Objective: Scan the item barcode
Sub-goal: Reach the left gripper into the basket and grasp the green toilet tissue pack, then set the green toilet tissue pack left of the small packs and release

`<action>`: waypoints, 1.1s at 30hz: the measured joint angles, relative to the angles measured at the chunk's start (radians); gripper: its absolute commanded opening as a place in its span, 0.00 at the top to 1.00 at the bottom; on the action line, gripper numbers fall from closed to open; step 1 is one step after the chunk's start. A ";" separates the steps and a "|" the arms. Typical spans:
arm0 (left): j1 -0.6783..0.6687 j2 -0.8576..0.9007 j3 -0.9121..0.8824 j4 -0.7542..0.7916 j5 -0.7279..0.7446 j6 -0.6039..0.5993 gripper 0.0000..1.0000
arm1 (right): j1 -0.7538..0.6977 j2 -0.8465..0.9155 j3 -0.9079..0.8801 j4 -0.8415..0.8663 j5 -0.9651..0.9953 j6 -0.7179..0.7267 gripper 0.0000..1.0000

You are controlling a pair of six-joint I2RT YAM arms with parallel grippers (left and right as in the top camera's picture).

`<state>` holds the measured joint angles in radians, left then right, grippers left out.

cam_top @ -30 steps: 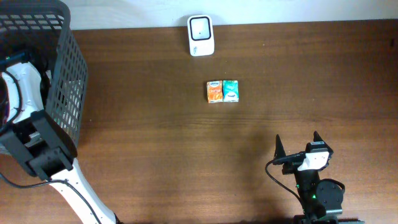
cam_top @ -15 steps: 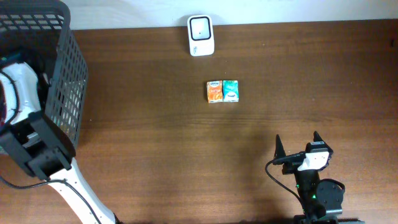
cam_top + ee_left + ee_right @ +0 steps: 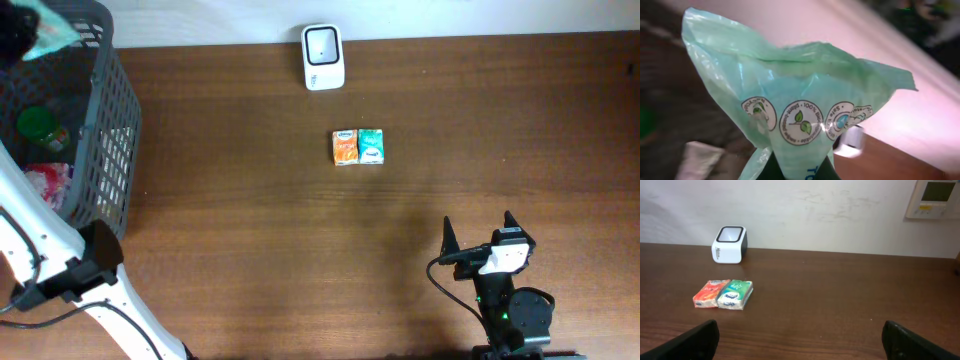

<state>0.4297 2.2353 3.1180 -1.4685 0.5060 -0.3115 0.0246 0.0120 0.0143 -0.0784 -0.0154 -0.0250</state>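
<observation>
Looking across your table (image 3: 300, 250), the grey basket (image 3: 110, 120) fills the upper left of the frame. Above its rim your left fingers (image 3: 827, 172) are pinched tight on the green pouch (image 3: 50, 28). Lower right, your right fingers (image 3: 447, 238) gape wide, holding nothing. Top centre sits the white scanner (image 3: 323, 57), with two small packets (image 3: 345, 147) just below.

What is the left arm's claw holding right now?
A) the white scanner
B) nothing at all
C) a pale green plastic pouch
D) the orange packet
C: the left wrist view shows a pale green plastic pouch pinched in the left gripper, while the orange packet and white scanner sit on the table.
</observation>
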 measured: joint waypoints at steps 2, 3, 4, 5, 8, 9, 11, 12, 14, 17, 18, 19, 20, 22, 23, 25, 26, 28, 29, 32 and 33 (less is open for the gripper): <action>-0.085 -0.027 0.003 -0.055 0.072 -0.007 1.00 | 0.000 0.000 0.000 0.000 0.000 0.000 0.01; -0.138 -0.031 0.003 -0.084 0.084 -0.007 1.00 | 0.000 0.000 0.000 0.000 0.000 0.000 0.01; -0.181 -0.031 -0.002 -0.113 0.082 -0.008 1.00 | 0.000 0.000 0.000 0.000 0.000 0.000 0.01; -0.256 -0.031 -0.023 -0.157 0.041 -0.009 1.00 | 0.000 0.000 0.000 0.000 0.000 -0.001 0.01; -0.450 -0.033 -0.146 -0.171 -0.145 -0.016 1.00 | 0.000 0.000 0.000 0.000 0.000 0.000 0.01; -0.489 -0.031 -0.176 -0.170 -0.179 -0.023 1.00 | 0.000 0.000 0.000 0.000 0.000 0.000 0.01; -0.620 -0.036 -0.355 -0.136 -0.345 -0.152 1.00 | 0.000 0.000 0.000 0.000 0.000 -0.001 0.01; -0.672 -0.029 -0.448 -0.093 -0.401 -0.203 1.00 | 0.000 0.000 0.000 0.000 0.000 0.000 0.01; -0.742 -0.035 -0.631 0.059 -0.459 -0.251 1.00 | 0.000 0.000 0.000 0.000 0.000 0.000 0.01; -0.829 -0.031 -0.893 0.272 -0.496 -0.285 1.00 | 0.000 0.000 0.000 0.000 0.000 0.000 0.01; -0.846 -0.027 -0.946 0.306 -0.499 -0.288 1.00 | 0.000 0.000 0.000 0.000 0.000 0.000 0.01; -0.868 -0.027 -1.039 0.393 -0.504 -0.293 1.00 | 0.000 0.000 0.000 0.000 0.000 0.000 0.01; -0.883 -0.027 -1.115 0.457 -0.507 -0.300 1.00 | 0.000 0.000 0.000 0.000 0.000 0.000 0.01; -0.895 -0.025 -1.203 0.525 -0.510 -0.315 0.93 | 0.000 0.000 0.000 0.000 0.000 0.000 0.01; -0.900 -0.025 -1.259 0.577 -0.511 -0.327 0.87 | 0.000 0.000 0.000 0.000 0.000 0.000 0.01; -0.900 -0.025 -1.316 0.642 -0.514 -0.340 0.75 | 0.000 0.000 0.000 0.000 0.000 0.000 0.01; -0.900 -0.025 -1.331 0.659 -0.517 -0.346 0.71 | 0.000 0.000 0.000 0.000 0.000 -0.001 0.01; -0.900 -0.025 -1.342 0.669 -0.519 -0.348 0.52 | 0.000 0.000 0.000 0.000 0.000 0.000 0.01; -0.900 -0.025 -1.342 0.675 -0.519 -0.349 0.52 | 0.000 0.000 0.000 0.000 0.000 0.000 0.01; -0.896 -0.025 -1.332 0.713 -0.480 -0.283 0.56 | 0.000 0.000 0.000 0.000 0.000 0.000 0.01; -0.891 -0.025 -1.287 0.698 -0.440 -0.248 0.58 | 0.000 0.000 0.000 0.000 0.000 0.000 0.01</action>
<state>-0.4614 2.2105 1.8313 -0.7700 0.0658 -0.5591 0.0246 0.0120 0.0147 -0.0784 -0.0154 -0.0246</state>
